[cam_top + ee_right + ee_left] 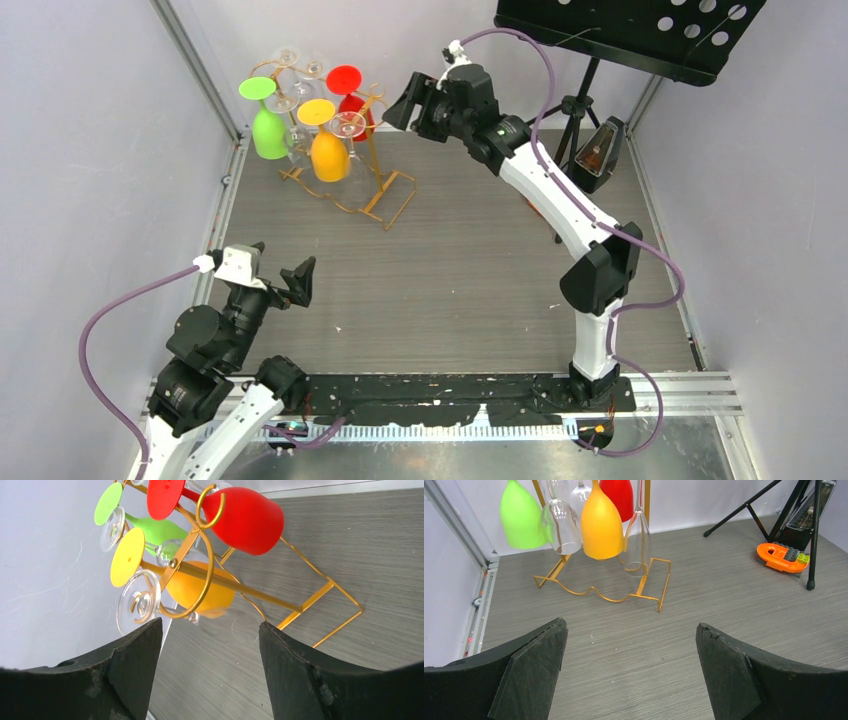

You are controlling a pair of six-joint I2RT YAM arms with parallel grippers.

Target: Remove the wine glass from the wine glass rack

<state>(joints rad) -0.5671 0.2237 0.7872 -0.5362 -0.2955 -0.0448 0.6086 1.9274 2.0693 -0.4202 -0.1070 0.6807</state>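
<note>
right jaws gape near red wine glass [245, 520] hanging on rack [270, 599].

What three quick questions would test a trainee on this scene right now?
1. True or false: the right gripper already holds a glass.
2. Which is nearer the rack? A. left gripper B. right gripper
3. Name the colours of the three tinted glasses hanging on the rack.

Key:
1. False. Its jaws are open and empty.
2. B.
3. A green glass, an orange glass and a red glass.
</note>
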